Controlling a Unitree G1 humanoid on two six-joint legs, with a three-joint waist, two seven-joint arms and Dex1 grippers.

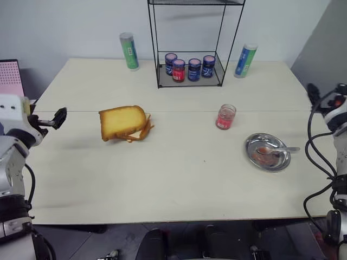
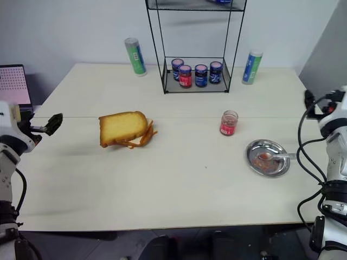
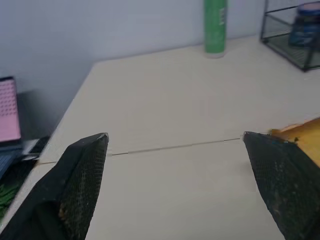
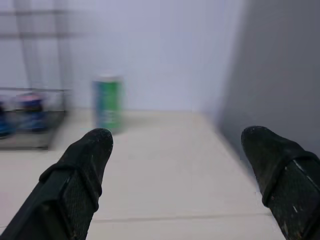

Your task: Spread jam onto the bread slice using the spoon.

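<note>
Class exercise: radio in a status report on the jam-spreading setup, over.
Both hands open, empty: left hand, right hand. Thick golden-yellow bread slice on table; slim silver spoon in round steel dish; open glass jar of red jam between. Nothing blocking.

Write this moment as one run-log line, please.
left gripper: open, empty | right gripper: open, empty | spoon: in steel dish | bread slice: untouched

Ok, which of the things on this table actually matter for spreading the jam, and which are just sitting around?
For the job: jam, bread slice, spoon.

Lying about: round steel dish under the spoon, wire rack, three dark blue jars and one red jar, two green tubes, orange strips beside the bread.
</note>
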